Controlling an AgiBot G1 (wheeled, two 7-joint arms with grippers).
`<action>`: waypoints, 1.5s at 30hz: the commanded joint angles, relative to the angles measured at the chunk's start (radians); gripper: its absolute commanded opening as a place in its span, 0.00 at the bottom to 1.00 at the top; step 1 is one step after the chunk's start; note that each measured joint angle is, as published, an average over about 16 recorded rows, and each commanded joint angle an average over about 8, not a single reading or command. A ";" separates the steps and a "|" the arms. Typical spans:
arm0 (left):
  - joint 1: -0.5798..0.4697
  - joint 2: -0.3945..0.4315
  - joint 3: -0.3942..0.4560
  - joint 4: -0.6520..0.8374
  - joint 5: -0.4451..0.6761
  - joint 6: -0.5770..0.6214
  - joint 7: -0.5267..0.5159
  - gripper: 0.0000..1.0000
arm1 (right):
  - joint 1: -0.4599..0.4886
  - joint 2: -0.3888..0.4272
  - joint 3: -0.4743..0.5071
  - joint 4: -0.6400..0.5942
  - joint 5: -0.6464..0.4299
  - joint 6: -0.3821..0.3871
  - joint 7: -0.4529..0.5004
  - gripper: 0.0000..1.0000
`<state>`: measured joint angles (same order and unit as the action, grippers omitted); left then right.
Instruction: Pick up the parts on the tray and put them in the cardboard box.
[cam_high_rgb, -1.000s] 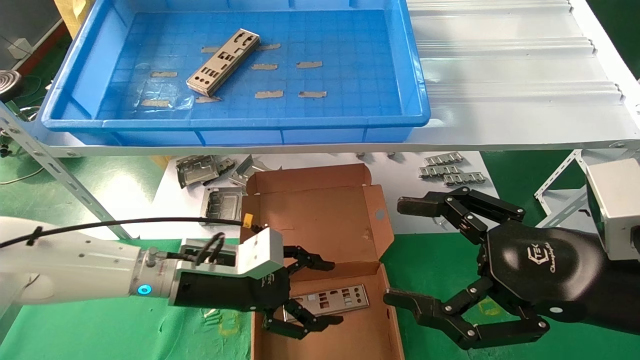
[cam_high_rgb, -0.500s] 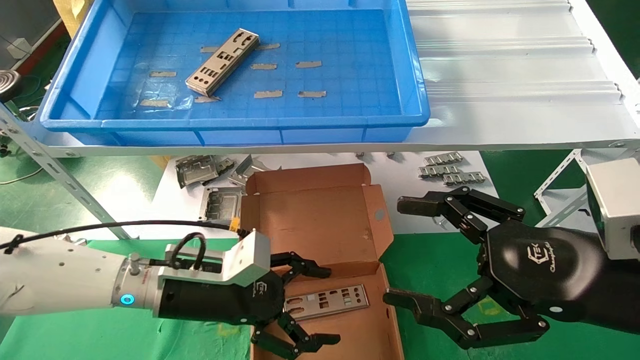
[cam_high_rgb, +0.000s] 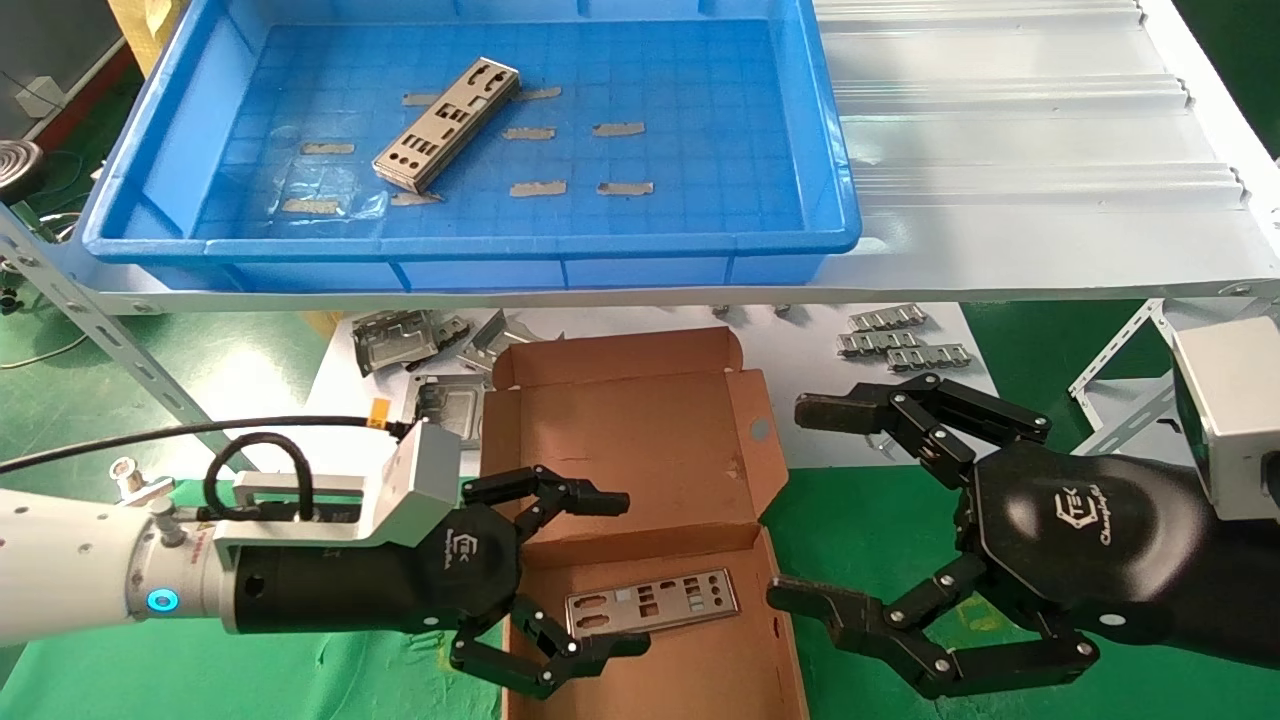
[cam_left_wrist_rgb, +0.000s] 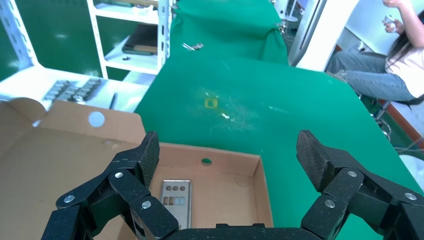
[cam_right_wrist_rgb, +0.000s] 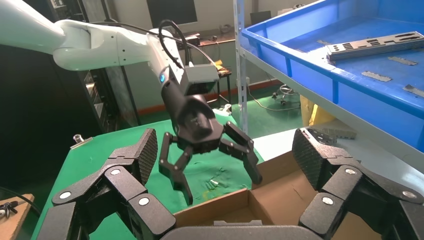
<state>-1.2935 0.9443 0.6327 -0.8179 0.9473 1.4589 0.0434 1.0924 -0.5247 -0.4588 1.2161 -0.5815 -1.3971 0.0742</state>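
Green cloth surface (cam_high_rgb: 300, 680) carries the cardboard box (cam_high_rgb: 640, 450), holding one part (cam_high_rgb: 652, 603), flanked by released left end effector (cam_high_rgb: 590, 575) and right end effector (cam_high_rgb: 815, 505).

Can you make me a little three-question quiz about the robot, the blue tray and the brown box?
1. True or false: the left gripper is holding a silver metal plate.
2. Where does the silver-grey punched metal plate nearest the left gripper lie? A) in the flat brown cardboard box B) on the green table C) in the right gripper
3. Fill in: another plate waits in the big bright-blue plastic ____.

Key: 1 false, its fingers are open and empty; 2 A; 3 tray.
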 joint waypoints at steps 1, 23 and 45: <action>0.010 -0.015 -0.016 -0.021 -0.010 0.002 -0.010 1.00 | 0.000 0.000 0.000 0.000 0.000 0.000 0.000 1.00; 0.122 -0.185 -0.196 -0.259 -0.120 0.020 -0.128 1.00 | 0.000 0.000 0.000 0.000 0.000 0.000 0.000 1.00; 0.223 -0.339 -0.360 -0.475 -0.221 0.038 -0.234 1.00 | 0.000 0.000 0.000 0.000 0.000 0.000 0.000 1.00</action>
<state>-1.0745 0.6116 0.2797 -1.2839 0.7297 1.4960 -0.1859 1.0922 -0.5247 -0.4588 1.2160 -0.5813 -1.3968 0.0742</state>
